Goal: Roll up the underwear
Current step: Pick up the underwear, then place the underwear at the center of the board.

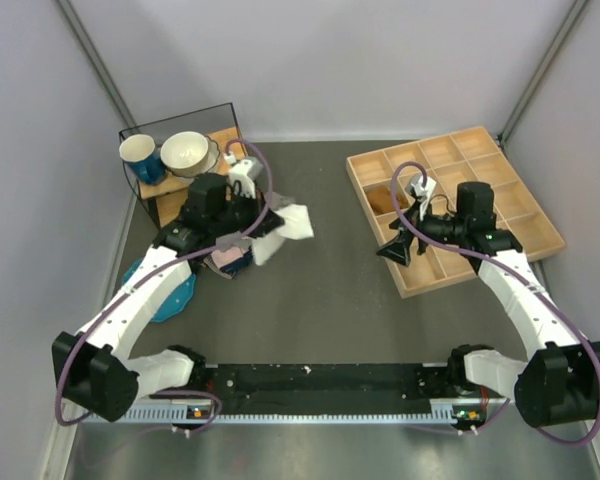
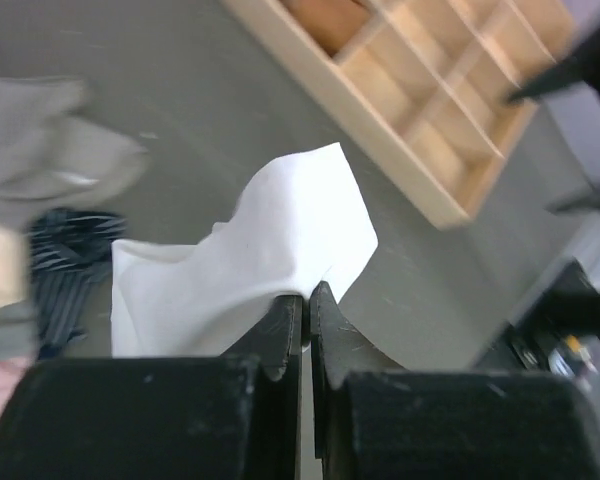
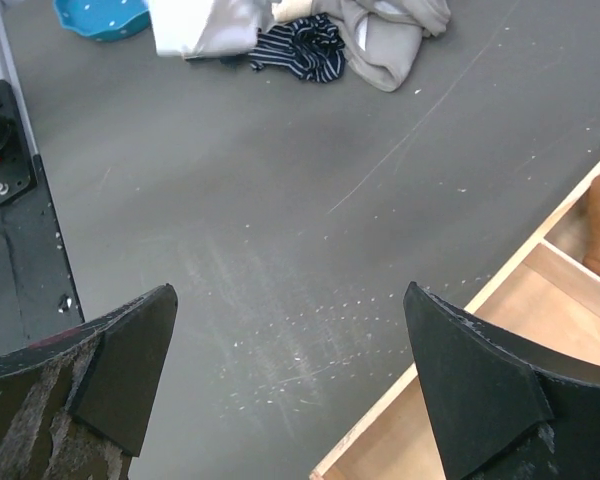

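Observation:
My left gripper (image 1: 270,222) (image 2: 307,292) is shut on the edge of white underwear (image 2: 250,260) and holds it lifted above the table; the cloth hangs crumpled to its right in the top view (image 1: 285,232). A pile of other garments, grey (image 2: 50,150), striped navy (image 2: 65,255) and pink, lies beside it (image 1: 230,255). My right gripper (image 1: 396,247) (image 3: 290,310) is open and empty, above bare table at the left edge of the wooden tray (image 1: 435,275). The right wrist view shows the white underwear (image 3: 195,25) and the garment pile (image 3: 310,45) far off.
A wooden compartment tray (image 3: 540,300) sits at right. A wire-frame box (image 1: 165,125) at back left holds a blue cup (image 1: 140,157) and a white bowl (image 1: 187,152). A blue dish (image 1: 170,290) lies by the left arm. A black rail (image 1: 310,385) runs along the near edge.

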